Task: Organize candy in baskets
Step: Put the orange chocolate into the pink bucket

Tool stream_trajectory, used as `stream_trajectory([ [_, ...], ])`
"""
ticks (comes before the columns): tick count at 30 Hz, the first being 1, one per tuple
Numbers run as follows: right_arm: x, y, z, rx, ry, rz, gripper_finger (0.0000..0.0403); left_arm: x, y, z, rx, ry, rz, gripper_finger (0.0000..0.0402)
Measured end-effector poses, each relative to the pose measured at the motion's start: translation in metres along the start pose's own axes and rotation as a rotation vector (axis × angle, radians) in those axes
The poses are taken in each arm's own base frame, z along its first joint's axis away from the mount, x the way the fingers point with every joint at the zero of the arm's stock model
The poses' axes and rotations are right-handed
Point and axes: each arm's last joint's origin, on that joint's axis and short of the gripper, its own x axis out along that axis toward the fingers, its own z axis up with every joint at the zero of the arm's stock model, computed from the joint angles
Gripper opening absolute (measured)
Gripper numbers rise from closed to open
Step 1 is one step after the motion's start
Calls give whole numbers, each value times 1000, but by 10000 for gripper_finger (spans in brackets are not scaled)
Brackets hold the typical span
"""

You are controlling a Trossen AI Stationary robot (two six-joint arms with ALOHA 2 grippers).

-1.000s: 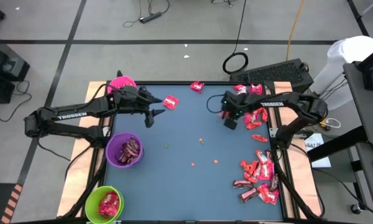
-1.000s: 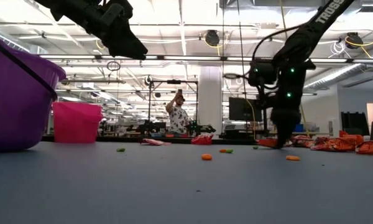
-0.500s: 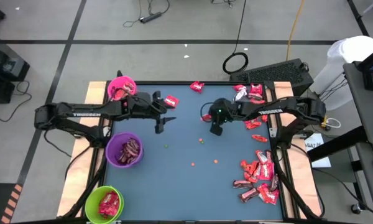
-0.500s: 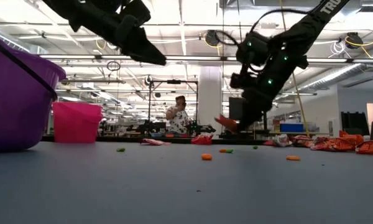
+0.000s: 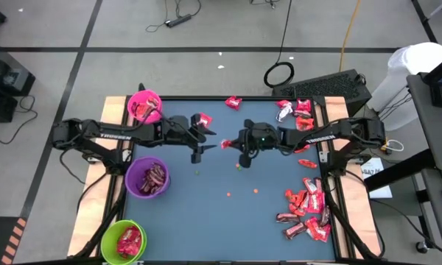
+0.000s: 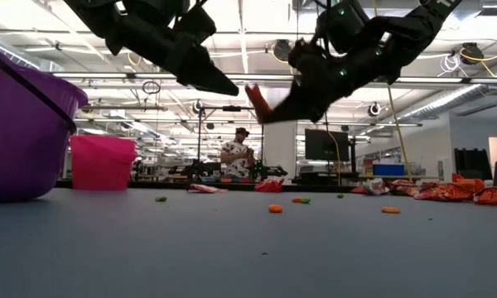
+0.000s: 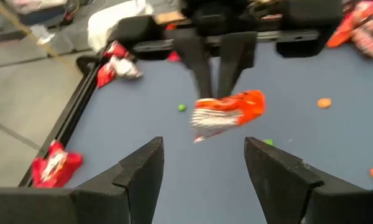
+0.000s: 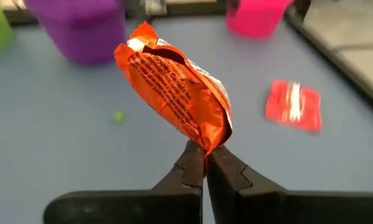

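Presently I have both arms raised over the middle of the bench (image 5: 206, 221), tips facing each other. My right gripper (image 8: 206, 163) has its jaws pinched fully together on the edge of one orange-red wrapped candy (image 8: 174, 87), which hangs clear of the surface; the same piece shows in the low view (image 6: 257, 101) and directly ahead of the left wrist camera (image 7: 227, 112). My left gripper (image 7: 202, 165) sits just beside it with its jaws partly open and holding nothing, not touching the wrapper.

I note the pink basket (image 5: 143, 104) at the far left corner, the purple basket (image 5: 148, 177) on the left edge with dark pieces inside, and the green basket (image 5: 124, 241) at the near left corner with red pieces inside. A loose heap of candy (image 5: 306, 207) lies along the right side, more near the far right corner (image 5: 295, 109), and single pieces at the far edge (image 5: 233, 102). Small orange and green specks (image 5: 239, 166) lie scattered mid-bench.

A person (image 6: 236, 155) stands in the room beyond.
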Motion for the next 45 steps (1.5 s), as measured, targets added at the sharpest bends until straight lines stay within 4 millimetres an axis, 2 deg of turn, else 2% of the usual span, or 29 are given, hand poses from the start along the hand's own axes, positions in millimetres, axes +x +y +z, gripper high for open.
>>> stream_trajectory([
  [9,0,18,19,-19,-211,96,0,0,-13,11,69,-88,-41,228],
  [21,15,21,14,1,-286,103,0,-1,-21,21,94,-170,-52,222],
  [24,17,21,13,5,-298,103,0,-1,-21,20,109,-164,-52,196],
  [31,16,21,14,14,-306,106,2,-1,-21,21,109,-163,-38,102],
  [34,16,21,14,30,-308,107,22,-1,-20,21,107,-159,-25,83],
  [38,15,21,15,30,-307,108,75,-1,-20,21,104,-149,6,81],
  [45,-16,21,29,-25,-225,100,155,-18,-16,23,73,-107,76,85],
])
